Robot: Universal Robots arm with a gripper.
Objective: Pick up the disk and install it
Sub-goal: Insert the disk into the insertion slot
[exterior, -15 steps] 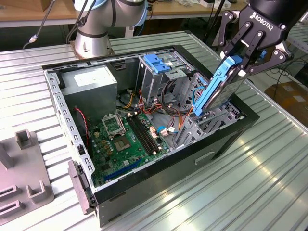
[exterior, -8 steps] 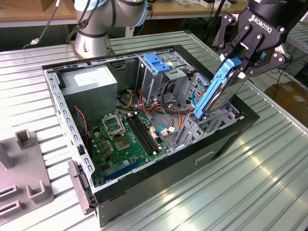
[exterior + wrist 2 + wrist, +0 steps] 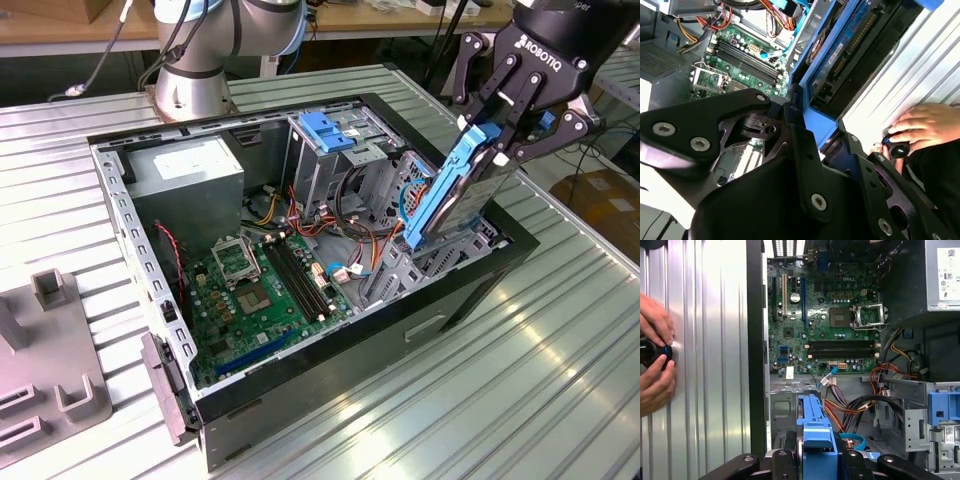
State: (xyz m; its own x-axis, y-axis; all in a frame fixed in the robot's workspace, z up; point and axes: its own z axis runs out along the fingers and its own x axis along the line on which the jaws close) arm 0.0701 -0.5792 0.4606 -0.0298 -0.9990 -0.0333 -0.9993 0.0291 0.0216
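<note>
So the disk (image 3: 455, 195) is up off the tabletop (image 3: 470, 400), pinched at its top end by the jaws of the gripper (image 3: 505, 135), one jaw on each flat side, with the light-blue carrier rail facing the camera in the exterior view. It hangs on edge and tilted, the low end dipping toward the metal bay at the corner of the open case (image 3: 330, 375) on the exterior view's right. Can't tell if that end actually touches the bay. In the first wrist view the blue end of the disk (image 3: 815, 435) sits right between the black jaws, and in the second wrist view you see its dark underside and connector edge (image 3: 840, 55). Further into the case there's the green motherboard (image 3: 260, 290), a tall drive cage with a blue latch (image 3: 325, 130) on top, a tangle of orange, red and blue cables next to it, and the grey power supply (image 3: 190, 170) at the far end. The arm base (image 3: 195, 80) stands behind the case. On the exterior view's left a grey fixture (image 3: 50, 370) lies on the tabletop. Beside the case, a person's hand (image 3: 925, 125) rests on the ribbed surface, fingers around a small black knob (image 3: 898, 149).
</note>
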